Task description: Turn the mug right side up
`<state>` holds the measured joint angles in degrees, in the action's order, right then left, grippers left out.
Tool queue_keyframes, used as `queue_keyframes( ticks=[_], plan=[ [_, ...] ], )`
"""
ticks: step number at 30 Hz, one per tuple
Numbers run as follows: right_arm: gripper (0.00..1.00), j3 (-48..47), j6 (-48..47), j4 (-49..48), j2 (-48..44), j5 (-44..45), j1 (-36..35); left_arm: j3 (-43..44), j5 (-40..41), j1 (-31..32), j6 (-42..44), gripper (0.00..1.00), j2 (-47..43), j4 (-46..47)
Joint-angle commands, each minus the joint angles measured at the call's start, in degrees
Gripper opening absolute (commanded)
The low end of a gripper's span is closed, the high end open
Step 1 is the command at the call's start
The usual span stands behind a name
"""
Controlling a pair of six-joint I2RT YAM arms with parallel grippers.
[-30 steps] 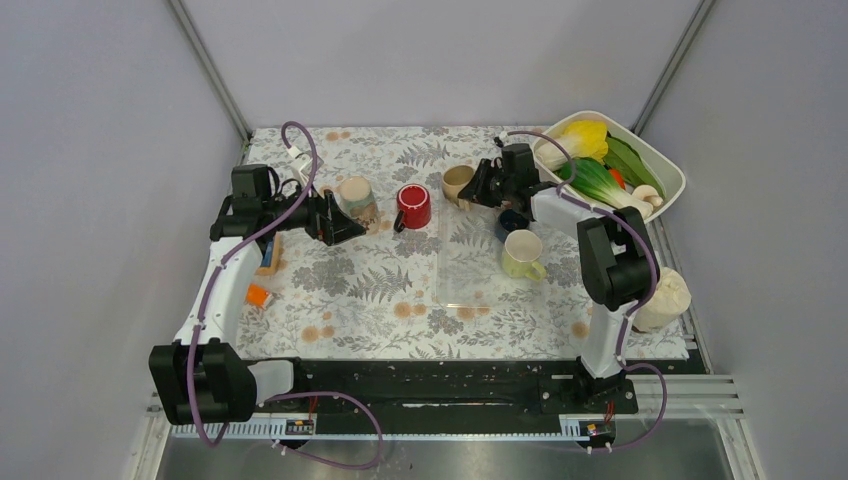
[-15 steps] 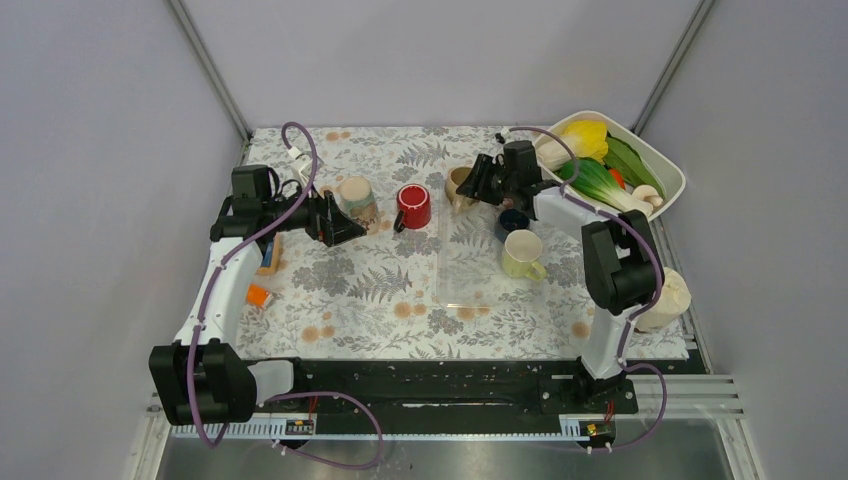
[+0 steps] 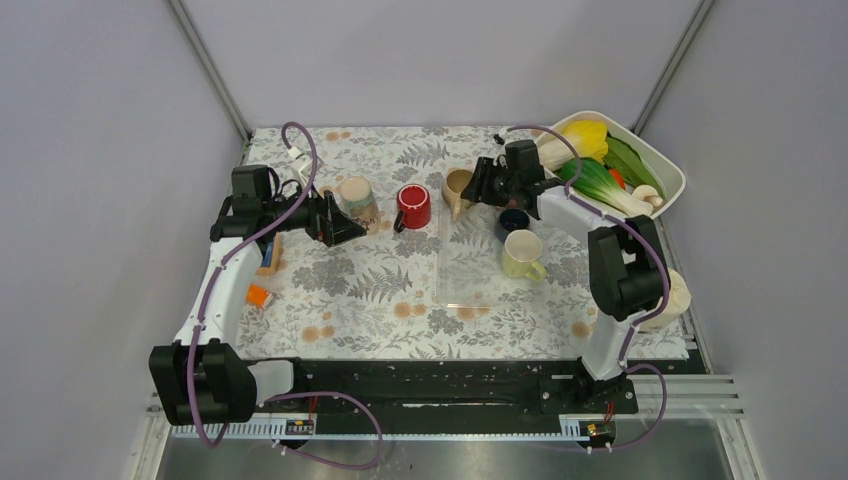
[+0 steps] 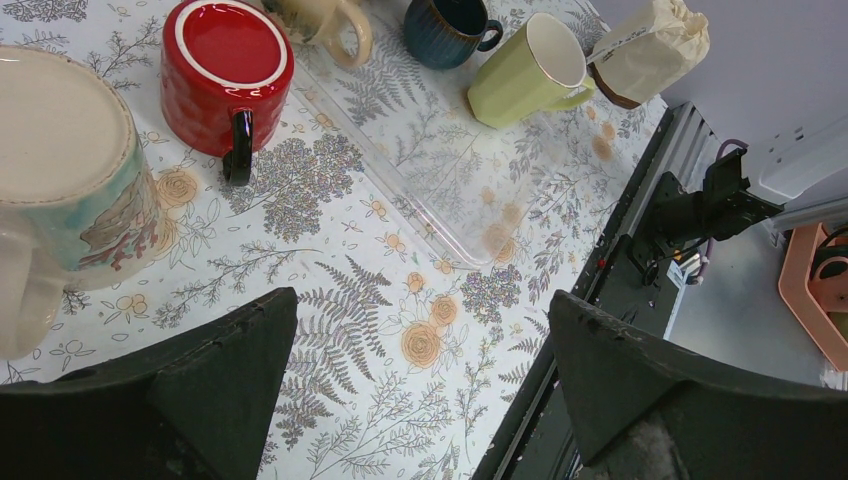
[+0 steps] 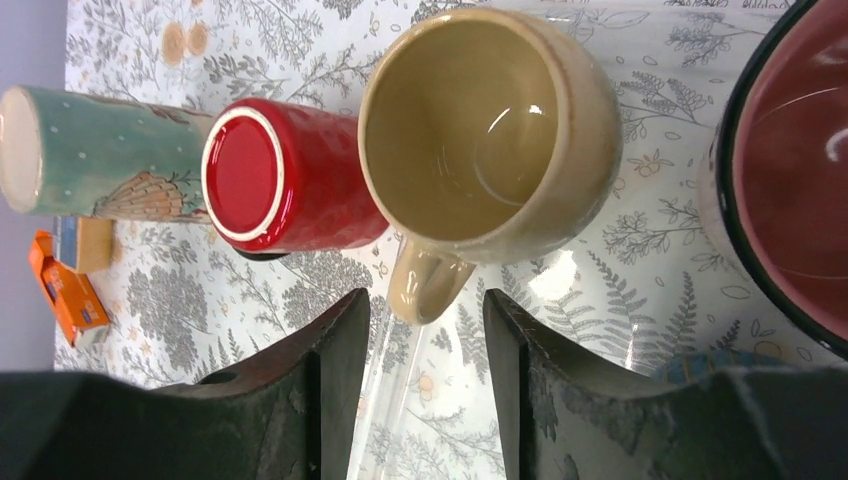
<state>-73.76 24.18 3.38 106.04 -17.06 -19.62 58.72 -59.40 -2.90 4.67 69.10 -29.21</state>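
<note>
Your left gripper [image 4: 422,300] hangs wide open and empty at 7 o'clock of the tall floral ceramic mug [image 4: 60,170], which stands base up. Your right gripper [image 5: 425,295] is over the beige glazed mug [image 5: 490,130], mouth up at 3 o'clock of the upside-down red ceramic mug [image 5: 270,175]; its narrowly parted fingers [image 5: 320,400] flank the handle [image 5: 420,275], not gripping it

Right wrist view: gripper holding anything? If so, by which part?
Nothing is clamped. The right gripper is open, its fingertips flanking the handle of the beige ceramic mug, with gaps on both sides.
</note>
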Motion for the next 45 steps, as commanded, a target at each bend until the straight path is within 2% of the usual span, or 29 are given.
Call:
queue_keyframes(
  ticks=[1,3,6,7,11,12,19,22,26,28,35,45],
  plan=[
    [0.54,-1.1,-5.1,1.4,-3.9,-2.0,-1.5,0.2,-1.1,-0.2,0.9,0.99,-1.3,1.7],
    [0.56,-0.7,-7.1,2.5,-5.6,-3.7,-2.1,0.5,1.4,-0.1,1.2,0.99,-1.0,1.9],
    [0.64,0.1,-11.3,4.0,-9.8,-6.2,-2.6,1.1,9.2,0.2,2.5,0.99,-0.3,2.7],
    [0.69,0.6,-13.9,4.2,-11.6,-7.5,-2.7,1.3,12.3,0.4,3.7,0.99,0.0,3.0],
    [0.98,4.2,-22.2,5.9,-20.8,-13.4,-2.8,2.0,19.8,0.9,8.1,0.99,1.5,4.9],
    [0.99,5.0,-23.6,6.8,-23.2,-15.0,-2.8,2.4,20.6,0.8,9.3,0.99,2.1,5.2],
    [0.99,9.4,-35.6,15.5,-37.1,-18.2,-2.8,14.2,21.9,0.9,24.1,0.99,15.8,-4.6],
    [0.99,12.3,-36.9,14.8,-42.5,-17.0,-2.7,19.1,22.6,0.9,27.9,0.99,22.1,-8.0],
    [0.99,17.2,-38.2,10.4,-48.5,-16.9,-2.7,21.8,24.6,1.0,31.4,0.89,27.5,-9.6],
    [0.99,18.7,-38.0,9.1,-49.8,-17.3,-2.7,22.5,25.3,1.2,33.6,0.82,29.4,-11.1],
    [0.99,21.4,-37.4,5.9,-49.4,-17.6,-2.7,20.9,28.2,2.4,35.7,0.69,31.9,-10.6],
    [0.99,24.1,-36.8,3.4,-50.5,-19.4,-2.0,18.8,32.7,4.6,36.4,0.66,33.8,-4.6]
  ],
)
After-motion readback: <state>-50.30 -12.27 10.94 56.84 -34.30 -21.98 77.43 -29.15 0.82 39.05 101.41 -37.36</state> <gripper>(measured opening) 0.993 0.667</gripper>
